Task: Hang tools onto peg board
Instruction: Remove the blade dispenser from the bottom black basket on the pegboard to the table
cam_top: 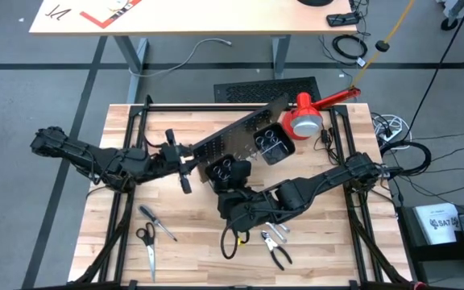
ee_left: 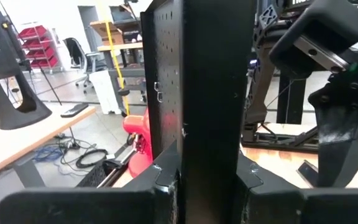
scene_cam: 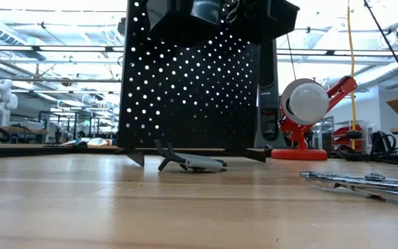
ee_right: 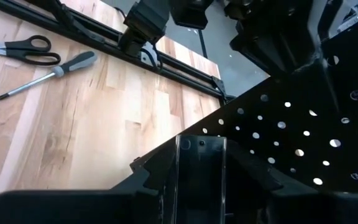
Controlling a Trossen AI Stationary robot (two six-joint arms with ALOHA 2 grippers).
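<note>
The peg board (cam_top: 240,138) stands on edge in the middle of the wooden table (cam_top: 119,242), running at a slant from near the left arm toward the red-and-white lamp (cam_top: 306,119) at the far right. In the low view its perforated face (scene_cam: 192,83) rises upright from the table top, with the lamp just beside its right edge.

The left gripper (cam_top: 185,163) sits at the board's near-left end. In its wrist view the two dark fingers (ee_left: 160,186) are closed narrowly on the board's thin edge (ee_left: 213,93), one on each side, so it has hold of the panel.

The right gripper (cam_top: 230,179) is at the board's lower edge, near the box bins (cam_top: 271,143). In its wrist view the fingers (ee_right: 148,174) are set close together around a piece at the board's edge (ee_right: 201,165); it seems to grip the near bin's wall there.

The other tools lie flat on the table, apart from the board. The scissors (cam_top: 147,242) and the screwdriver (cam_top: 158,222) are near the front left, close to each other. The pliers (cam_top: 276,251) lie at the front right, just beside a small silver wrench (cam_top: 274,232). In the low view another small tool (scene_cam: 188,162) lies on the table at the foot of the board, and a metal tool (scene_cam: 365,183) lies in the right foreground
</note>
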